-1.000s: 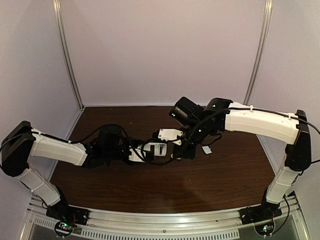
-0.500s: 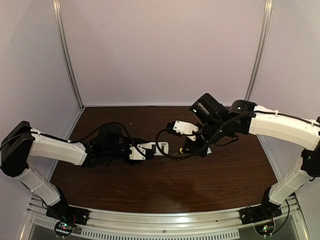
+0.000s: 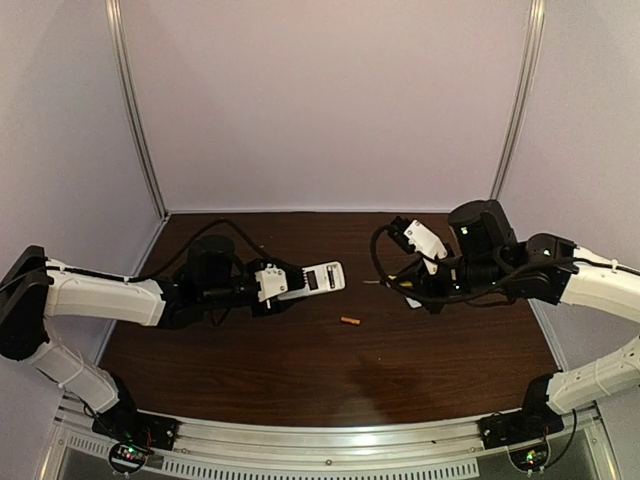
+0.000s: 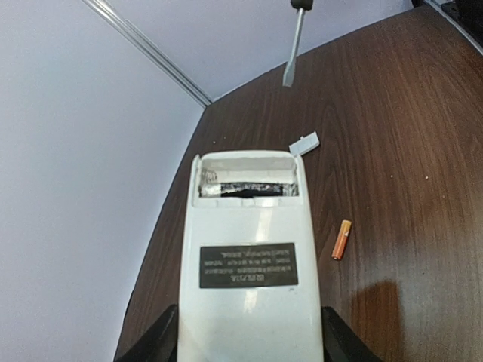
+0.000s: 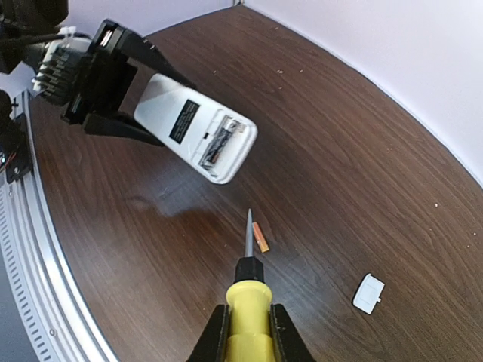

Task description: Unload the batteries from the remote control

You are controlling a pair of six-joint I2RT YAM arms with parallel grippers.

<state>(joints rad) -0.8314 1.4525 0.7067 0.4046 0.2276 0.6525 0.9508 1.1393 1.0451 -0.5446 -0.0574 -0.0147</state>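
We are clamping the remote control [image 3: 315, 278] in our left gripper [image 3: 268, 283] above the surface [image 3: 400, 370], its open end with the dark battery [image 5: 219, 141] pointing at our right gripper [image 5: 249, 332], which is squeezing the screwdriver [image 5: 247, 298], the orange battery [image 3: 349, 321] lying between.

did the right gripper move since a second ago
Yes. In the top view the right gripper, shut on the screwdriver, has pulled back rightward, toward the right corner post and away from the remote control.
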